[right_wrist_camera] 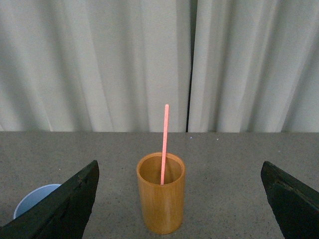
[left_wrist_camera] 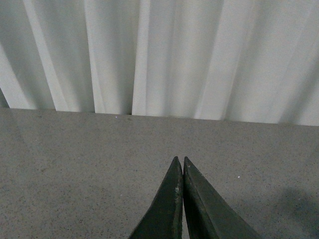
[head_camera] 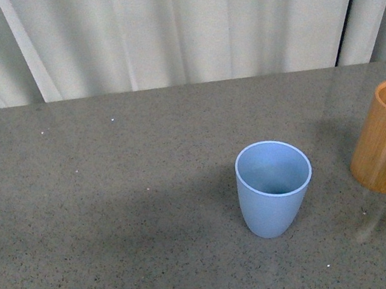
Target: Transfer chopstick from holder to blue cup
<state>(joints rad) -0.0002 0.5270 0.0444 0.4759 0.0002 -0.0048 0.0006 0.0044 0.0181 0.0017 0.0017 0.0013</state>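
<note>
Jaws wide apart on right gripper [right_wrist_camera: 178, 163], pressed together on left gripper [left_wrist_camera: 180, 159]; chopstick [right_wrist_camera: 164, 144] upright in holder [right_wrist_camera: 160, 209], blue cup [head_camera: 272, 190] nearby.

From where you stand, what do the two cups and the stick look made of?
Holder: likely bamboo or wood, orange-brown with vertical grain. Blue cup: probably plastic, smooth, matte, even colour. Chopstick: cannot tell; thin, pink-orange, maybe plastic or painted wood.

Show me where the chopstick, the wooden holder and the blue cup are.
chopstick [right_wrist_camera: 164, 144], right wrist view, middle of the bare shaft.
wooden holder [right_wrist_camera: 161, 209], right wrist view, front of its outer wall.
blue cup [head_camera: 269, 215], front view, outer wall below the rim.
</note>
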